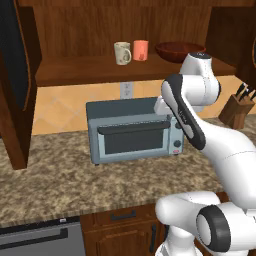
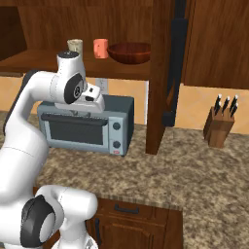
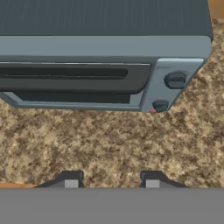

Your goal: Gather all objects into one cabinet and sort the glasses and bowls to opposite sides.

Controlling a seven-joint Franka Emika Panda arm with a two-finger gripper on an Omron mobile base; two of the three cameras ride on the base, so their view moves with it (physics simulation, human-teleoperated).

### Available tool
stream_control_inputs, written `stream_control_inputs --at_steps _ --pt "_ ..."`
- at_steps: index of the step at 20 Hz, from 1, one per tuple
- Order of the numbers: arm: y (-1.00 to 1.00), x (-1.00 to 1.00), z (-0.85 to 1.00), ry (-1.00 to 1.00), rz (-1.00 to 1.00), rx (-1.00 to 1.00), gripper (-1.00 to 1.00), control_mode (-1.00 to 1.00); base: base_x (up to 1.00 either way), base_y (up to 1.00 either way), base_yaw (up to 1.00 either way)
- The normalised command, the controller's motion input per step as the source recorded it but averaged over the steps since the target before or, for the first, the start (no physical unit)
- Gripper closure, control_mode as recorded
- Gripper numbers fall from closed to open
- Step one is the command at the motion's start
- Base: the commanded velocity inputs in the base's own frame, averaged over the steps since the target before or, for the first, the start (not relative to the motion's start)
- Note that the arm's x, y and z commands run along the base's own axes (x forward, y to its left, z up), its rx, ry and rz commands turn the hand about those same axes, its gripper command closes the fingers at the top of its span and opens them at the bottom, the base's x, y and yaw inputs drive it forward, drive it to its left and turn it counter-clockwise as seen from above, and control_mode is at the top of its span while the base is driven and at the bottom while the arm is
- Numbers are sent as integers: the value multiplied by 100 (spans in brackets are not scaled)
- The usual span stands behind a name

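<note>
The wide dark-brown cabinet [image 1: 90,70] stands with its doors swung open above the counter. On its bottom board sit one cream mug [image 1: 122,53], a salmon-pink tumbler [image 1: 141,50] just to its right, and a dark red-brown bowl [image 1: 175,51] further right. The right base view shows the same row: mug [image 2: 74,45], tumbler [image 2: 100,48], bowl [image 2: 129,52]. A second cream mug is out of view. My gripper [image 3: 111,180] is open and holds nothing. It hangs well below the shelf, over the counter in front of the toaster.
A grey toaster oven [image 1: 132,130] stands on the speckled granite counter [image 1: 60,180] under the cabinet. The open cabinet doors [image 1: 15,55] [image 2: 176,63] jut out toward me. A wooden knife block [image 2: 219,124] stands at the right.
</note>
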Motion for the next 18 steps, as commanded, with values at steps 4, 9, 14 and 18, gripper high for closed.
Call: stream_control_inputs --at_steps 4,9,14,18 --pt "0 0 0 0 0 0 -100 100 0 0 0" --pt "0 0 0 0 0 0 -100 100 -28 0 0" --pt "0 0 0 0 0 0 -100 100 -100 -3 0" --pt "0 0 0 0 0 0 -100 100 -100 0 0"
